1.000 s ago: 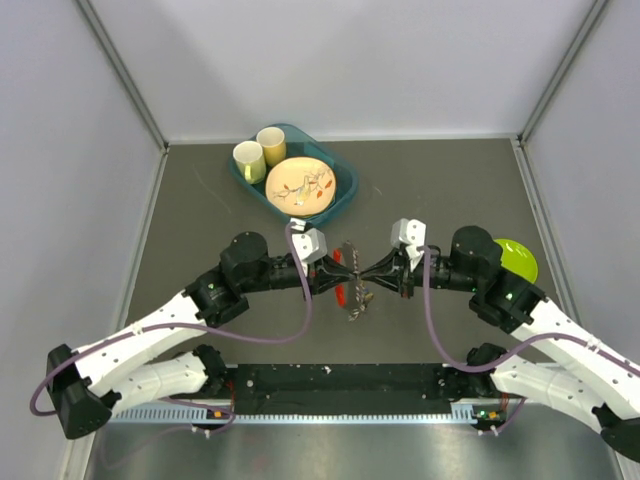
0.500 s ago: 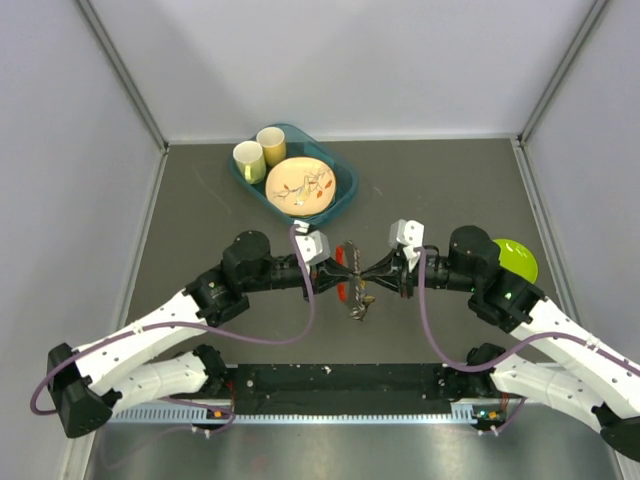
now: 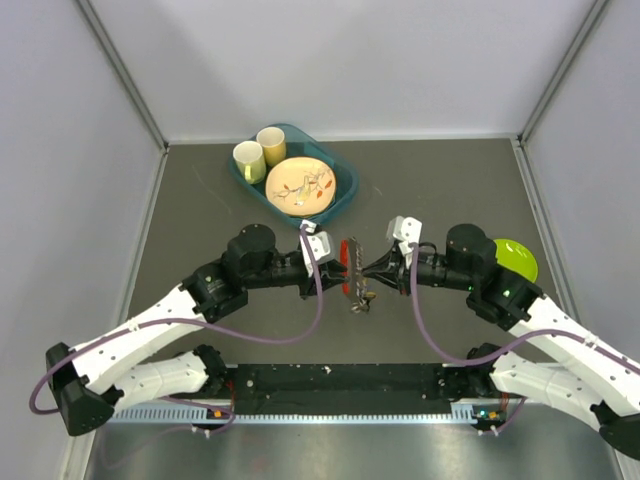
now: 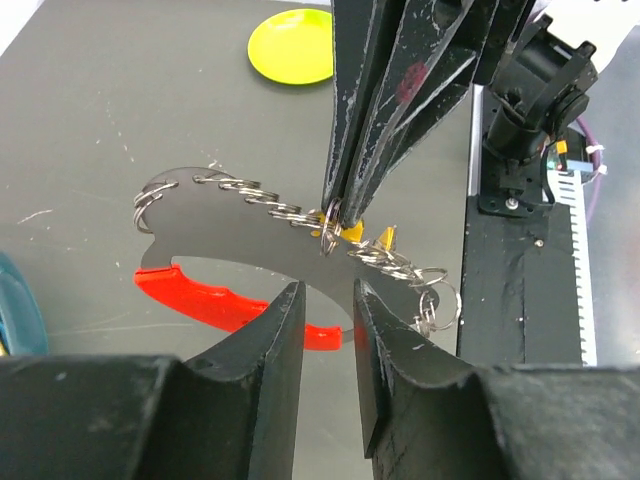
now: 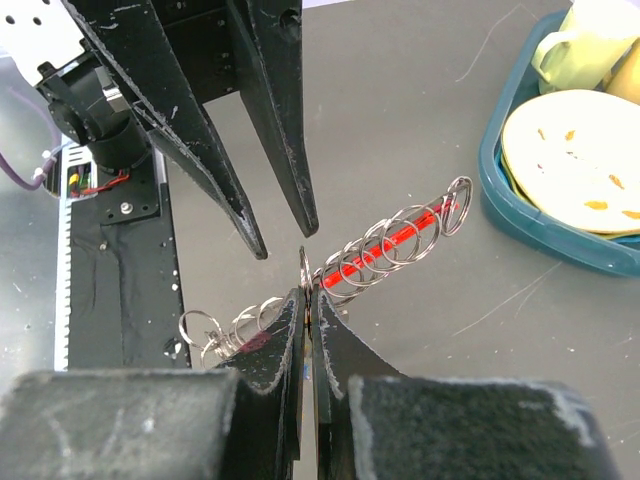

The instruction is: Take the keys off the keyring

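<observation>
Over the matte grey table (image 3: 200, 180), the left gripper (image 4: 328, 300) stands with its black tapered fingers parted, holding nothing. The right gripper (image 5: 309, 300) pinches the keyring (image 5: 385, 245), a grey metal crescent with a red grip, strung with thin wire loops, between both grippers. Tiny yellow-headed keys (image 4: 352, 232) sit beside the pinch.

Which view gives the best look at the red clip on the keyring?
Left wrist: the red clip shows its curved outline from the side, partly hidden by the left claw. Right wrist sees it edge-on, a thin red line through the rings. Top external shows only a small red sliver.
</observation>
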Motion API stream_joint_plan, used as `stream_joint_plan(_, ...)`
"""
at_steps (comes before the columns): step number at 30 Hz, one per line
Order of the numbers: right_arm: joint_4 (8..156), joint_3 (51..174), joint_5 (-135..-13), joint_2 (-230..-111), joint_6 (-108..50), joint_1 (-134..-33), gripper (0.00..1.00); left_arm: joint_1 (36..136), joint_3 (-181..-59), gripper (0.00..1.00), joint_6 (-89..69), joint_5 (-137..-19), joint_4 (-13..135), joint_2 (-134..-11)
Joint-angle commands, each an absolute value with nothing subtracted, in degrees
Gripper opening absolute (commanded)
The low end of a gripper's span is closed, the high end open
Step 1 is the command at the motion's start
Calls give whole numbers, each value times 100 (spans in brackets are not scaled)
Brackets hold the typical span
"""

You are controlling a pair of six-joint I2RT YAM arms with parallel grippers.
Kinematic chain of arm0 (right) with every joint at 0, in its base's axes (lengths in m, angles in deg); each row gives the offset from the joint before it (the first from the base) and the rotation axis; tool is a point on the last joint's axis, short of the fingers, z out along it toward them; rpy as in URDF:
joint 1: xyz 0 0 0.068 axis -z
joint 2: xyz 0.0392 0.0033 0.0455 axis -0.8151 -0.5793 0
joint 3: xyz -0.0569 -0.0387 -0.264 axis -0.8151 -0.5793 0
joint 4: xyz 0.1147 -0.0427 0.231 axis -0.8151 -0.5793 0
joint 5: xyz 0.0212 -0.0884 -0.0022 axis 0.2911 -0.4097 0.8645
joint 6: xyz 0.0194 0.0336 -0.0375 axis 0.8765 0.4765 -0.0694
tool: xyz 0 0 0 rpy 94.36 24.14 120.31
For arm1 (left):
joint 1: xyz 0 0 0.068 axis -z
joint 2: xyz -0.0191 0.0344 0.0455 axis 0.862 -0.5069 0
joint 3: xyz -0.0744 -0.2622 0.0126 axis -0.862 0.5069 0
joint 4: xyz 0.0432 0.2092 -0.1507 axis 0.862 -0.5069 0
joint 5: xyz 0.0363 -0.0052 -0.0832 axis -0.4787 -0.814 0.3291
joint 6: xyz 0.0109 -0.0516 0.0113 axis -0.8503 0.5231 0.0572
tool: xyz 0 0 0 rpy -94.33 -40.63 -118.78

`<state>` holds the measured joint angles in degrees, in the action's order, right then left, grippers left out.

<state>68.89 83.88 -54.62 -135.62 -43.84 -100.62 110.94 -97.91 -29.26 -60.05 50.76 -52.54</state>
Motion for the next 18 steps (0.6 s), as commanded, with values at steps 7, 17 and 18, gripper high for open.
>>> stream_joint_plan(7,7088,8906,-5324,-13715,-4439,-10101,0,11087,-10572,32,-3281,-5893,4524,-5395)
stream_joint_plan(17,6982,8977,-5218,-13829,-4475,-10092,0,11087,-11319,30,-3667,-5576,3768,-5993)
stream_joint_plan(18,6982,8968,-5218,-13829,-4475,-10101,0,11096,-11354,30,-3685,-5576,3741,-6046)
